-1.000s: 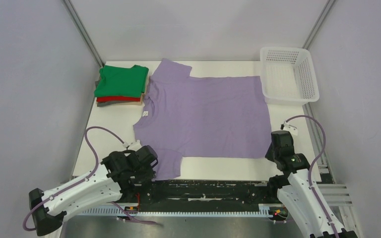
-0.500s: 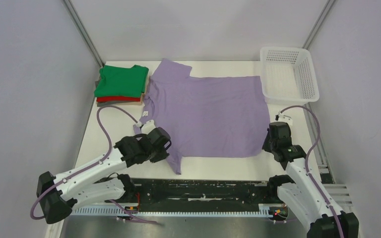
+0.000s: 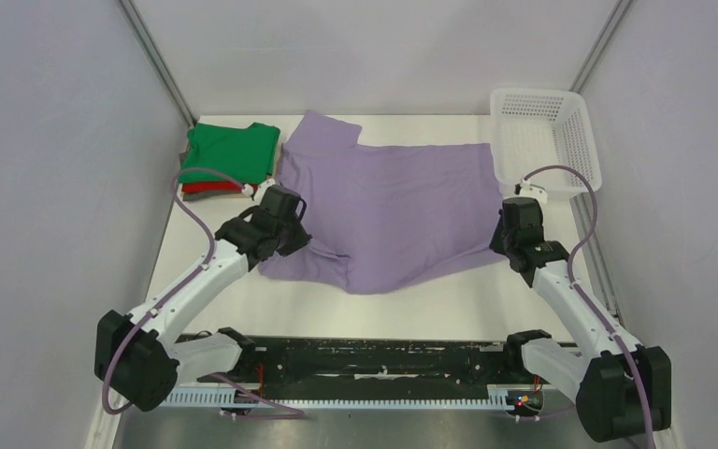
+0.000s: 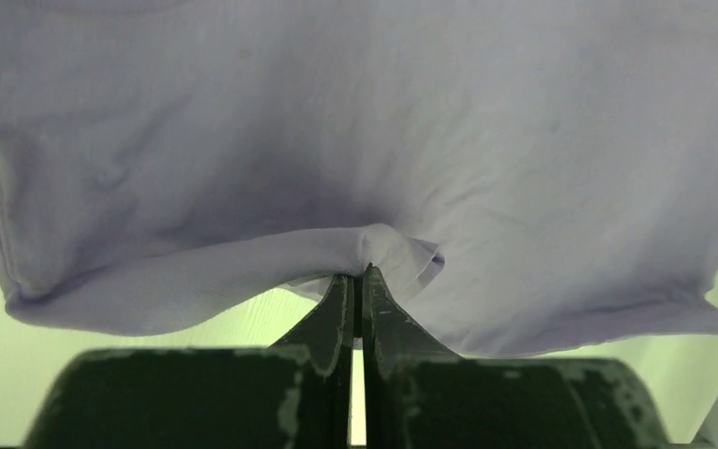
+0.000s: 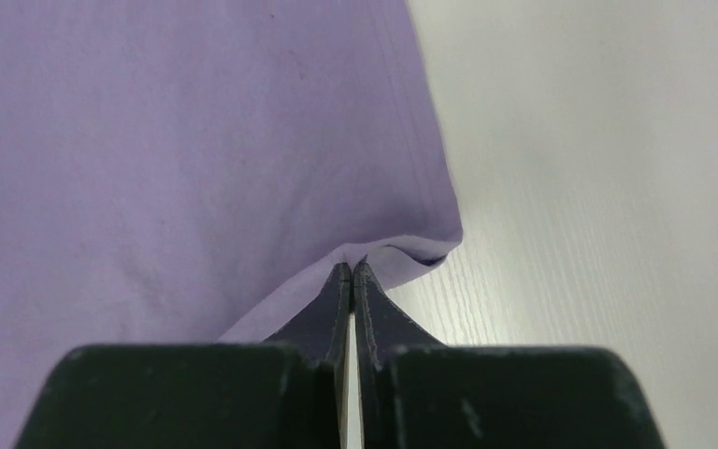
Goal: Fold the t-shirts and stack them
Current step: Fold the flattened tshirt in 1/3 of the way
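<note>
Item: lilac t-shirt (image 3: 402, 196), spread mid-desk (image 3: 449, 304), near edge raised. Jaws of left gripper (image 4: 356, 274) clamped on its near-left cloth; jaws of right gripper (image 5: 351, 266) clamped on its near-right corner. Likely purpose: carrying that edge over for a fold. Also present: folded stack (image 3: 229, 157), far left.

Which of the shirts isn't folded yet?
The lilac t-shirt, spread mid-table and pinched by the left gripper and right gripper. The green t-shirt and red t-shirt lie folded in a stack at far left.
</note>
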Robot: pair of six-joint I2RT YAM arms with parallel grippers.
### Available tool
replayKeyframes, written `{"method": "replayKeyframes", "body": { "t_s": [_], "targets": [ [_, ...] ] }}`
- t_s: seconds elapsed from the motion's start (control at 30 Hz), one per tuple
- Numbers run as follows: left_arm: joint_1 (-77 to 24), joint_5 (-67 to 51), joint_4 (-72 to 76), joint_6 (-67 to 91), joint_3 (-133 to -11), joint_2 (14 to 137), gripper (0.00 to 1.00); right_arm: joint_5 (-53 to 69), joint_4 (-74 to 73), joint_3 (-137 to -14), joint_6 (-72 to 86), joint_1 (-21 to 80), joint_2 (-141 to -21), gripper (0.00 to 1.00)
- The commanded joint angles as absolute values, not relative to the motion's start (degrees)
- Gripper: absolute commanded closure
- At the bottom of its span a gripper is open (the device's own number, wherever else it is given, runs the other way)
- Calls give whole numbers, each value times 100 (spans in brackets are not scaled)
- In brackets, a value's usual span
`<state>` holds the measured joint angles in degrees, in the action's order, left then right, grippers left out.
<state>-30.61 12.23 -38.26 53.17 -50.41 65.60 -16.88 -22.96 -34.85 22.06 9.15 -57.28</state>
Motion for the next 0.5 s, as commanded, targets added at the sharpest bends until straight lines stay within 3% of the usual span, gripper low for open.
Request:
{"method": "replayKeyframes", "body": {
  "t_s": [0.0, 0.47],
  "targets": [
    [-2743, 1118, -3287, 4661, -5480, 6759, 98, -1890, -1905, -3946, 2072, 868, -6013, 100],
    [-2108, 1000, -2796, 3995, -6217, 7473, 98, -2060, -1628, -4391, 2053, 745, -6628, 100]
  ]
}}
